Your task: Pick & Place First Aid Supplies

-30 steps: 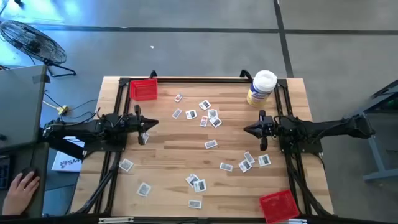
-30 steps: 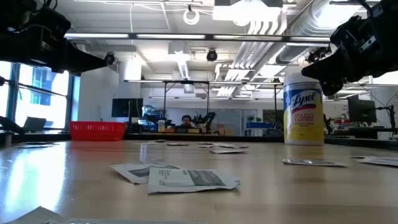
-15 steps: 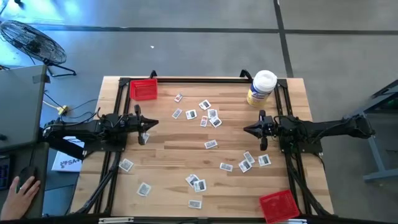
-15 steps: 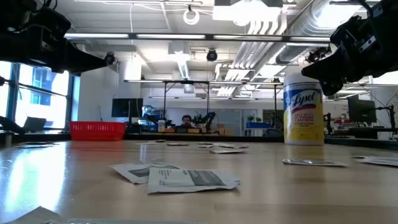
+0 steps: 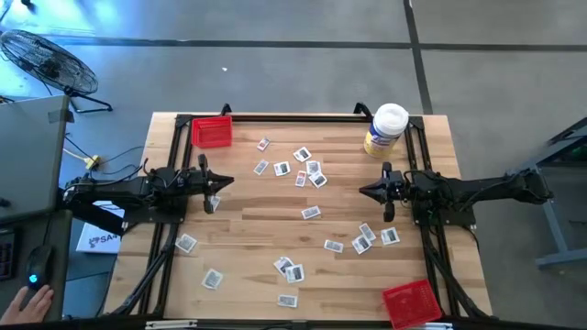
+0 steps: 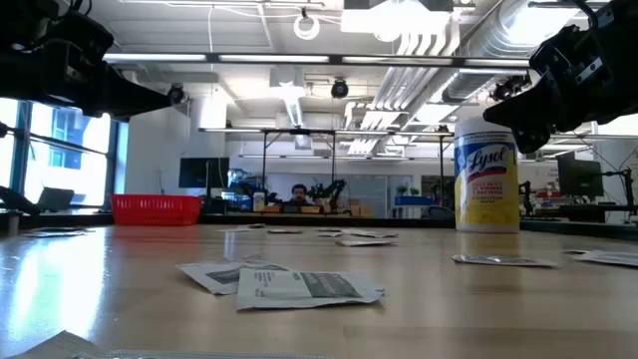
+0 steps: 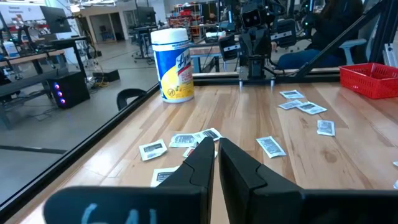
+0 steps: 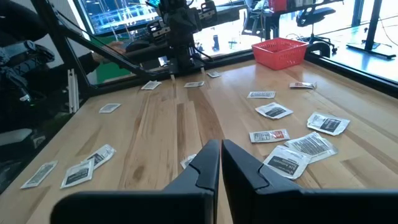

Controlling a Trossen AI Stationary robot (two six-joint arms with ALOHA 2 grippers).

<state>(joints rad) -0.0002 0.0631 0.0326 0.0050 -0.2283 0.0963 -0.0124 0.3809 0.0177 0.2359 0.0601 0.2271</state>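
Several small flat white-and-grey packets (image 5: 311, 213) lie scattered flat on the wooden table, with a cluster (image 5: 301, 167) toward the far middle and others (image 5: 290, 269) near the front. My left gripper (image 5: 227, 181) hovers above the table's left side, shut and holding nothing; its fingers (image 7: 214, 147) meet in the wrist view. My right gripper (image 5: 363, 192) hovers over the right side, also shut and bare (image 8: 221, 148). The two grippers face each other across the packets.
A red tray (image 5: 212, 132) sits at the far-left corner, another red tray (image 5: 410, 302) at the near-right corner. A white-lidded yellow-labelled tub (image 5: 386, 129) stands at the far right. Dark frame rails (image 5: 174, 229) run along both sides. A person's hand (image 5: 20, 302) shows off-table at left.
Both arms have kept still. Only the person's hand beyond the table's left edge has drawn back toward the near side.
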